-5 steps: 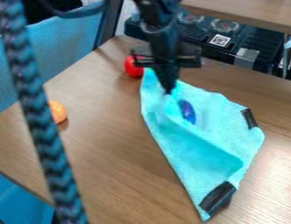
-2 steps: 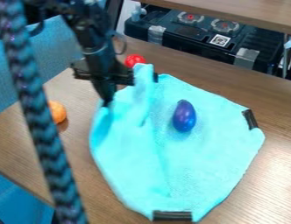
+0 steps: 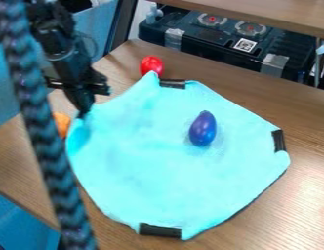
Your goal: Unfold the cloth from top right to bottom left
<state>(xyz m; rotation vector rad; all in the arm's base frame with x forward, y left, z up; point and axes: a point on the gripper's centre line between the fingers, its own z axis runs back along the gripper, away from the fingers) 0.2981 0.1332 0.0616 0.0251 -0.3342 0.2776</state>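
Observation:
My gripper (image 3: 82,113) is at the upper left of the table, shut on the left edge of the cloth (image 3: 158,180). The turquoise cloth is spread nearly flat, its held edge slightly raised. Black strips of tape lie along its top, right and bottom edges. On the cloth, right of its middle, rests a purple eggplant-shaped toy (image 3: 202,129).
A red round object (image 3: 151,65) touches or nearly touches the cloth's top corner. An orange object (image 3: 61,124) lies beside the gripper, partly hidden. A braided cable (image 3: 46,146) crosses the left side. Behind the table (image 3: 223,93) stands a black case (image 3: 223,41).
The gripper has moved left, drawing the cloth's edge along. The fold has opened out, so the cloth lies wider and flatter, and the purple toy is uncovered.

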